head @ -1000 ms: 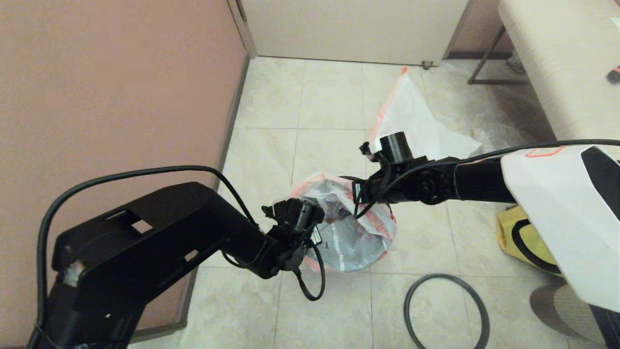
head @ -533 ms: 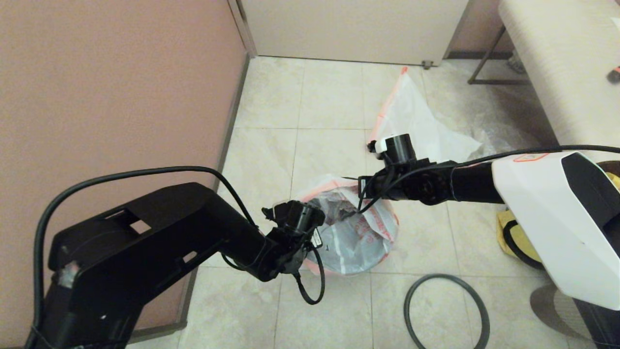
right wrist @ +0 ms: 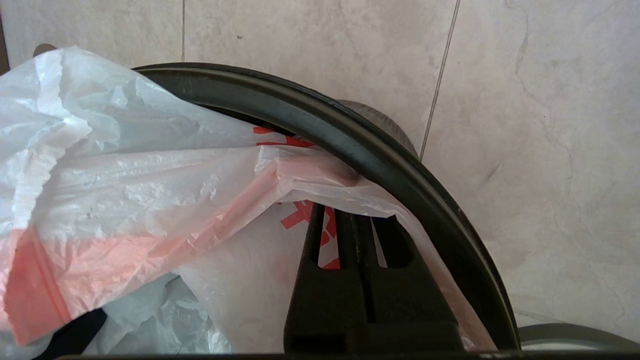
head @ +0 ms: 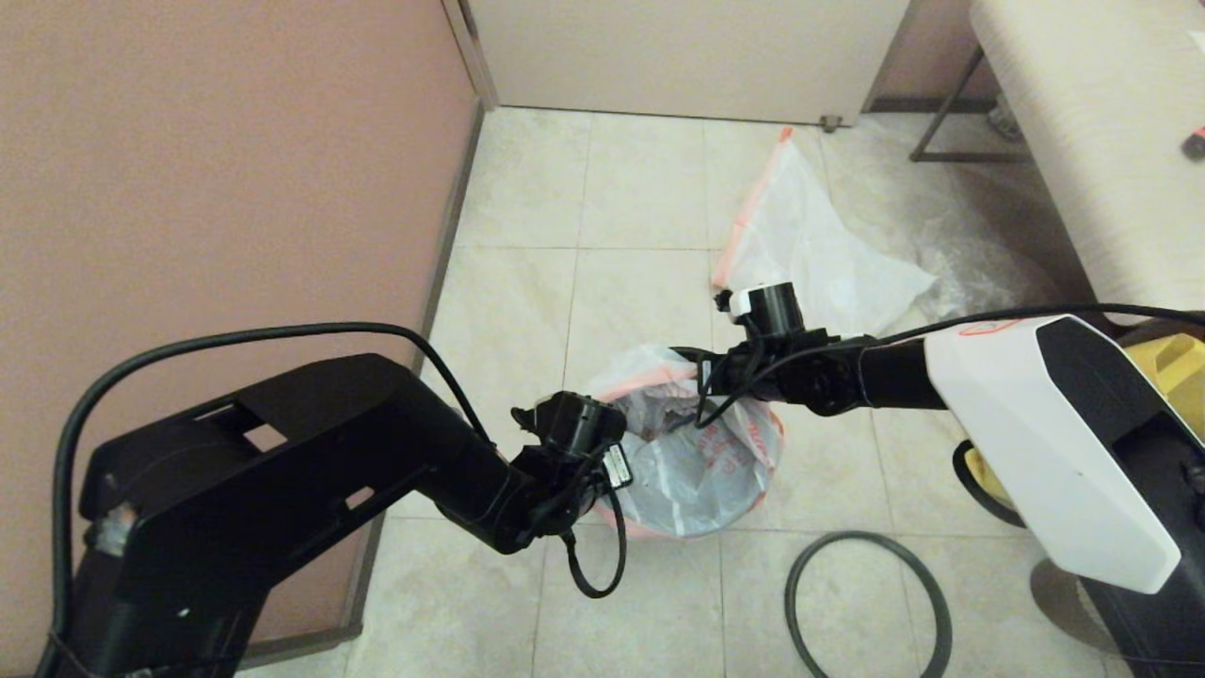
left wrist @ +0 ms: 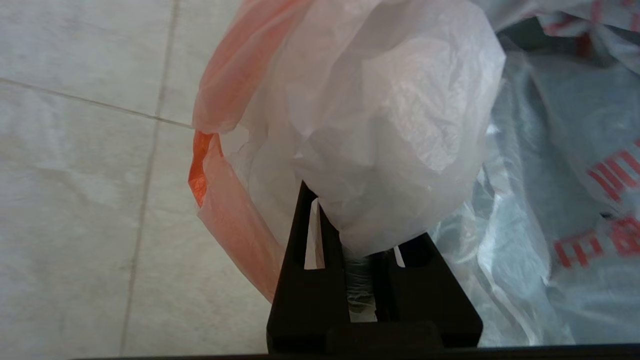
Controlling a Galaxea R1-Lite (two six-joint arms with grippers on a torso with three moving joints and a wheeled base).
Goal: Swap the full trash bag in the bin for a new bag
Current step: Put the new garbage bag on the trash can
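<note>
Pale floor tiles [head: 650, 198] surround the bin [right wrist: 350, 137], where the full trash bag [head: 692, 461] is seated, its hem clamped by left gripper [left wrist: 357, 250] and right gripper [right wrist: 357, 227]. Uneven lifting could tear the film.

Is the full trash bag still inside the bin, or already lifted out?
Still in: the full trash bag fills the bin, both grippers pinching its hem.

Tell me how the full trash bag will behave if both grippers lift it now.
Likely floppy: the full trash bag is thin film bunching where the left gripper pinches it. It may tear or slip, since the right gripper holds only its hem. It could drag on the bin rim.
</note>
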